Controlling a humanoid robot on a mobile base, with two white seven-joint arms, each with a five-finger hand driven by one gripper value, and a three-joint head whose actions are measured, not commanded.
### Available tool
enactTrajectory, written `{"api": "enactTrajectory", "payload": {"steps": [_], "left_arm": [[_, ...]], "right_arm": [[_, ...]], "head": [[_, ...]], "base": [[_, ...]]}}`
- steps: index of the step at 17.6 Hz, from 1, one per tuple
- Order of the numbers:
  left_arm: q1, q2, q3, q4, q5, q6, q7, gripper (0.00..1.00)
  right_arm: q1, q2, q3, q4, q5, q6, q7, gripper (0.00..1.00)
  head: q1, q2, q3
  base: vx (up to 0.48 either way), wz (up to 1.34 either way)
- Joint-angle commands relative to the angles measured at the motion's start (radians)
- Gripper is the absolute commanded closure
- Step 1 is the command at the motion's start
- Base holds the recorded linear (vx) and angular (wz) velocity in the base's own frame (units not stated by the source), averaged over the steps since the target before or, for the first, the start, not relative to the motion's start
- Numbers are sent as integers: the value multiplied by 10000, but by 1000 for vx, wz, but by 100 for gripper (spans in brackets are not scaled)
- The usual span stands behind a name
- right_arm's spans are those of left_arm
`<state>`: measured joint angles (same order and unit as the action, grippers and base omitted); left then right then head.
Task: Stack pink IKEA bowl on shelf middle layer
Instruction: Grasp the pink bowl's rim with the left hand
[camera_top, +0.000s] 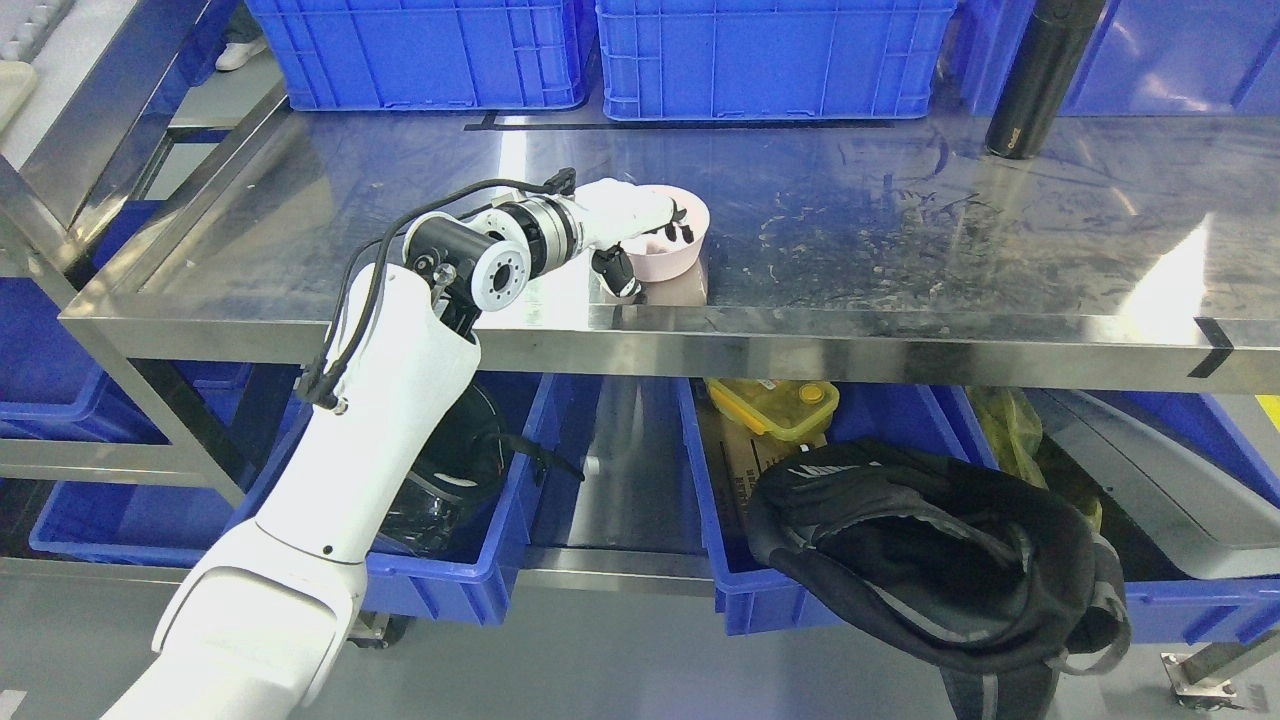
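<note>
Pink bowl (668, 245) gripped at its rim, resting on the steel shelf (900, 240) near the front edge.

Plastic by the look of it, the bowl should be light and stiff, unlikely to break, though its smooth wall could slip in a loose pinch. The left hand (640, 235) reaches in from the lower left and is closed over the near rim, dark fingertips (683, 232) hooked inside the bowl and the thumb (617, 273) pressed against the outer wall. That rim pinch seems the sensible hold, since the wall is too wide to wrap. No second bowl sits beneath it. Blue crates (770, 60) line the back of the shelf, and a black bottle (1035, 80) stands well apart to the right.
</note>
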<state>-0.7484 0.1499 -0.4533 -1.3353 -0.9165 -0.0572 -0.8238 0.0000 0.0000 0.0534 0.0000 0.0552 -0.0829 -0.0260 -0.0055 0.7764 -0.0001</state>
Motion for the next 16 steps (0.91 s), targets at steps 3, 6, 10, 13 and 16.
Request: {"api": "enactTrajectory", "payload": {"steps": [3, 6, 10, 13, 16], "left_arm": [[-247, -1008, 115, 1327, -346, -87, 47, 66], [-309, -931, 253, 1251, -361, -102, -121, 78], [-171, -992, 1155, 1128, -346, -1111, -168, 97], [12, -962, 2122, 532, -285, -1866, -168, 100], [411, -961, 3134, -252, -208, -2919, -229, 99]], "right_arm": [[230, -175, 2, -175, 0, 0, -1, 0], [230, -175, -13, -175, 0, 0, -1, 0], [230, -175, 2, -175, 0, 0, -1, 0], [230, -175, 2, -175, 0, 0, -1, 0], [230, -175, -13, -175, 0, 0, -1, 0]], "head": [[0, 0, 0], [0, 0, 0], [0, -1, 0], [0, -1, 0], [0, -1, 0]], "base": [[0, 0], [0, 0], [0, 0], [0, 0], [0, 0]]}}
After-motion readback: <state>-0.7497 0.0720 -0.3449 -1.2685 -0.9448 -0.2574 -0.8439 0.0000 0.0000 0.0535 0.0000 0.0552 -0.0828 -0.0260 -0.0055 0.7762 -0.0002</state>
